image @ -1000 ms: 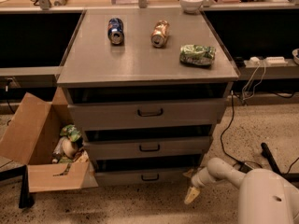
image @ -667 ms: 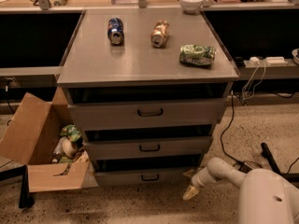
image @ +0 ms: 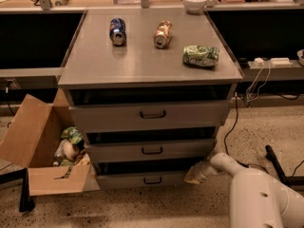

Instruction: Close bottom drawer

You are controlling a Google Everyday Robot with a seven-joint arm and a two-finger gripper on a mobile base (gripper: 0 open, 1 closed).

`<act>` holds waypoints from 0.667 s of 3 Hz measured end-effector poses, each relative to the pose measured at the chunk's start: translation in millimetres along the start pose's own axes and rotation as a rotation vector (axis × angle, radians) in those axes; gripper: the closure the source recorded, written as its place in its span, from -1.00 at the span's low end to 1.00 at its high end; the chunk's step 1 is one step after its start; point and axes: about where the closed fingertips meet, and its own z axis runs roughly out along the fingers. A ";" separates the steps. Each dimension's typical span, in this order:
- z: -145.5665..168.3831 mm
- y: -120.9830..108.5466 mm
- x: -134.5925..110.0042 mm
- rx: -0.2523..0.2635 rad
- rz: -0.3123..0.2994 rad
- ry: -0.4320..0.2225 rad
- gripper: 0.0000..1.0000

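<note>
The grey cabinet has three drawers. The bottom drawer (image: 142,179) is the lowest and narrowest front, with a small dark pull handle (image: 152,180). It stands slightly out, with a dark gap above it. My gripper (image: 194,175) is at the end of the white arm (image: 223,165), low on the right. It rests against the right end of the bottom drawer's front. The middle drawer (image: 151,150) and top drawer (image: 151,114) sit above.
An open cardboard box (image: 42,151) holding trash stands on the floor left of the cabinet. A blue can (image: 117,31), a gold can (image: 162,33), and a crushed green can (image: 201,55) lie on the cabinet top. Cables (image: 237,122) and a black leg (image: 278,165) lie right.
My gripper has moved level toward the cabinet, to the right end of the bottom drawer's front.
</note>
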 end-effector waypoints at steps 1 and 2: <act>-1.5 -10.7 -3.7 0.002 -0.008 -0.001 0.75; -3.0 -8.8 -3.8 0.003 -0.010 -0.002 1.00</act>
